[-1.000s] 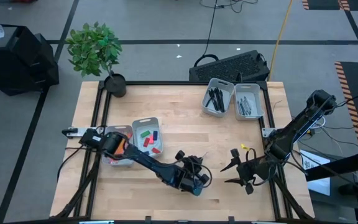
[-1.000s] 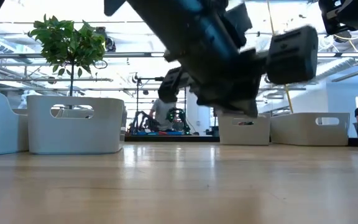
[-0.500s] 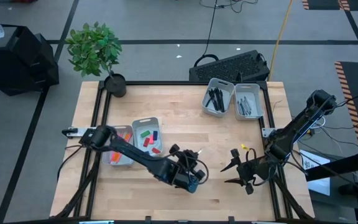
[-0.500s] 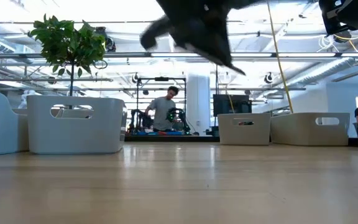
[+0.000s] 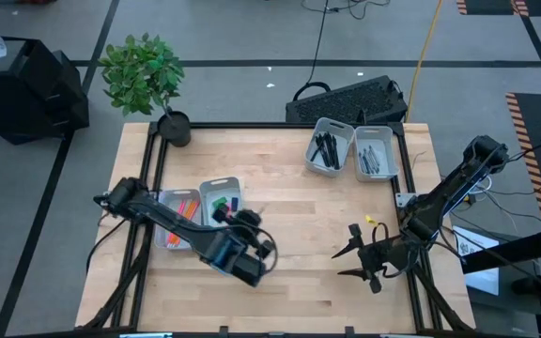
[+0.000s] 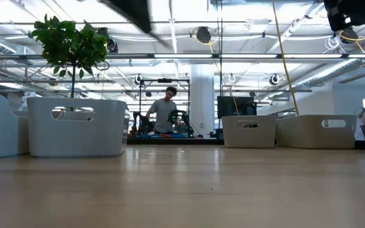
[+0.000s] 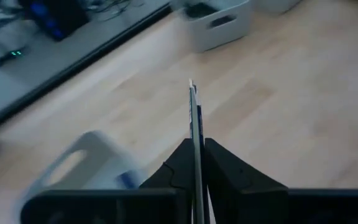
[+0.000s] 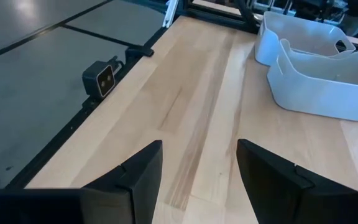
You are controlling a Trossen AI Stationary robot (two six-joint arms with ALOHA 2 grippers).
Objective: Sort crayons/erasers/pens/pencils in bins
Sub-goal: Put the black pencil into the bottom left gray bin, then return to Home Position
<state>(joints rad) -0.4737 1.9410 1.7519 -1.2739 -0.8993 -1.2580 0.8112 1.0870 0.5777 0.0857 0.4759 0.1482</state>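
High view, read from the left: at about 9 o'clock on the table sits the left pair of bins. One shows orange pencils; its neighbour shows erasers, green and dark blue ones plainly, a bit of pink too, some covered by the arm.

The left gripper hangs over the near edge of the eraser bin. The left wrist view shows its fingers pressed together on a thin pale stick that juts out ahead of them. The stick's kind cannot be fixed from this view; judged by its slimness, a pencil. A grey bin wall lies just below the fingers there.

At 1 o'clock stands the right pair of bins. One holds black pens, the other thinner dark sticks not identifiable here.

At 4 o'clock the right gripper waits near the table edge, fingers spread apart and holding nothing.

Progress, as judged: no loose items show on the bare wood, so the sort appears nearly complete, with the carried stick seemingly the last piece to deposit.

Obscured: the left arm covers part of the left bins. The low view shows only bin walls and a person in the room behind, not bin contents.
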